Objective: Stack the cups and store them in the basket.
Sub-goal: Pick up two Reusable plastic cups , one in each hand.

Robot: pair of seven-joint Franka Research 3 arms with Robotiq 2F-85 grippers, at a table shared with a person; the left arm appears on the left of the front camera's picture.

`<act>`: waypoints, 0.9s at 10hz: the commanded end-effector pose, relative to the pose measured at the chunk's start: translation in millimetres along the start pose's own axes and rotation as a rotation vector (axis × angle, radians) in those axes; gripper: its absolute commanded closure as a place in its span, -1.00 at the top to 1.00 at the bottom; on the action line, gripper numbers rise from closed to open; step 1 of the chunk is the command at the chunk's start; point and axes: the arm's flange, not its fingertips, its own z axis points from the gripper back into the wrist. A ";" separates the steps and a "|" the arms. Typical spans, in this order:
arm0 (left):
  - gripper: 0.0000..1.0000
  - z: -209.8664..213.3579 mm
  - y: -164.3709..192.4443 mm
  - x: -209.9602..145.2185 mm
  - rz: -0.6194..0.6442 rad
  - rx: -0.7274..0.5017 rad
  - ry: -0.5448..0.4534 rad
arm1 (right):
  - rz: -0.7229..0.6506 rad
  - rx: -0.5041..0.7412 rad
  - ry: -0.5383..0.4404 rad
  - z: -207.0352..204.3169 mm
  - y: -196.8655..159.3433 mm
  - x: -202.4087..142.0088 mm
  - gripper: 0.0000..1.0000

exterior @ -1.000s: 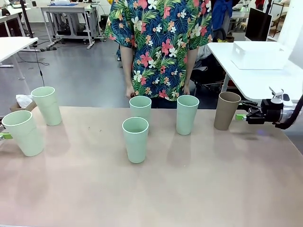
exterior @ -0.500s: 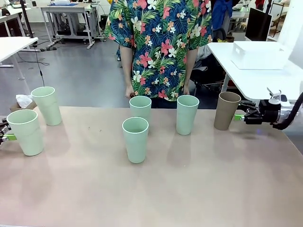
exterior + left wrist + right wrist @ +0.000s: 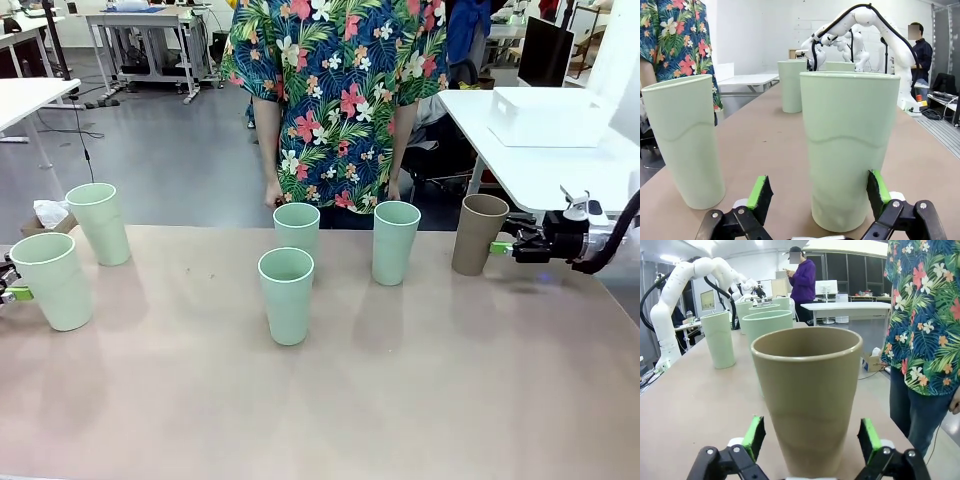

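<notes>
**Right gripper** [image 3: 506, 245] [image 3: 812, 438]: jaws wide apart, level above the table [image 3: 400, 400], reaching in from the right edge. One green-padded finger [image 3: 756, 436] stands on each side of the tan cup, with a gap visible at both pads. It grips nothing.

**Tan cup** [image 3: 478, 233]: stands upright on its narrow base near the table's far right, long axis vertical and open mouth up.

**Left gripper** [image 3: 10, 283] [image 3: 818, 192]: jaws wide apart at the table's left edge, straddling the lower half of the front-left mint cup. One pad stands clear of the cup. The other sits at the cup's outline, and I cannot tell whether it touches.

**Front-left mint cup** [image 3: 55, 282]: upright, mouth up.

**Rear-left mint cup** [image 3: 98, 222]: upright, mouth up, just behind the front-left one.

**Centre-front mint cup** [image 3: 287, 295] and **centre-rear mint cup** [image 3: 297, 226]: both upright, one close behind the other.

**Right mint cup** [image 3: 395, 242]: upright, between the centre pair and the tan cup. None of the cups is nested in another.

**Basket** [image 3: 548, 117]: sits open side up on a white side table [image 3: 560, 170] beyond the far right corner, well apart from all the cups.

**Person** [image 3: 335, 100]: stands at the far edge in a floral shirt, arms down.

**Change over the last second:** the right gripper has barely moved. The left gripper has come slightly farther into the front view. The front-left mint cup's rim has shifted slightly rightward; the other cups and basket hold their places.
</notes>
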 end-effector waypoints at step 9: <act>1.00 -22.7 -18.5 6.4 -0.032 -0.027 -0.030 | 0.028 -0.029 -0.009 -20.2 -7.2 -2.8 1.00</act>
